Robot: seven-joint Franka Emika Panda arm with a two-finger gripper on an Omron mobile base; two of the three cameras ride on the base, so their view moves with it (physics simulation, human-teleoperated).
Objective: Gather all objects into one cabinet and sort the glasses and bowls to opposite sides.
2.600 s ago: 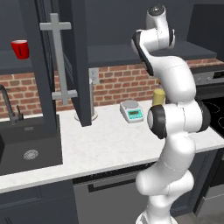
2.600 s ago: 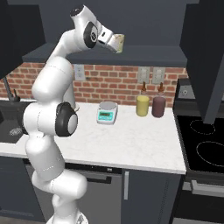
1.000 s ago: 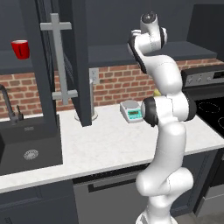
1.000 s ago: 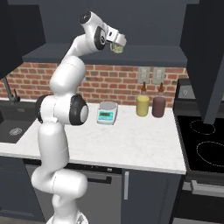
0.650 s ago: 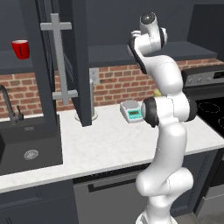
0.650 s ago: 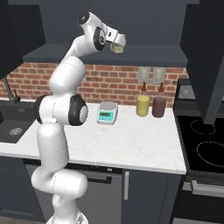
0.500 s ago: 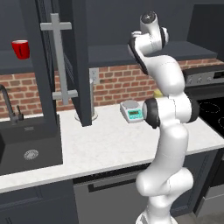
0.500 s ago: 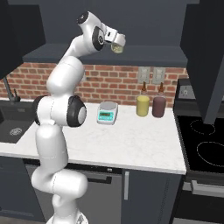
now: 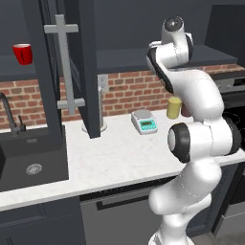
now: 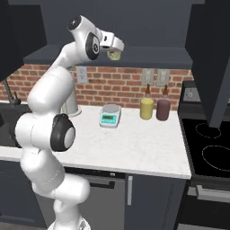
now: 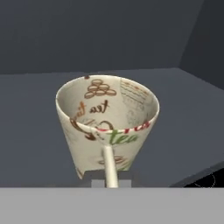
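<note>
A cream mug with tea print [image 11: 107, 127] stands close in front of the hand camera, handle toward me, over the dark shelf [image 11: 183, 113] of the slate-grey cabinet. In the right base view my gripper [image 10: 115, 52] is raised to the shelf [image 10: 152, 57] and shut on that mug [image 10: 115, 55]. Its fingertips are visible on the mug's handle in the hand view. A red cup [image 9: 22, 53] sits on the left part of the shelf, beyond the open door with the long silver bar handle [image 9: 65, 62]. The wooden bowl and the second mug are out of view.
On the white counter [image 10: 134, 143] stand a small scale [image 10: 110, 115], a yellow bottle [image 10: 146, 108] and a brown bottle [image 10: 163, 109]. A tall grey cylinder [image 9: 98, 103] stands behind the door. The sink [image 9: 28, 165] lies at the left, the stove [image 10: 211, 146] at the right.
Since the oldest frames the arm has lowered slightly and brought the mug a little lower toward the shelf. Over the last second it has clearly moved.
</note>
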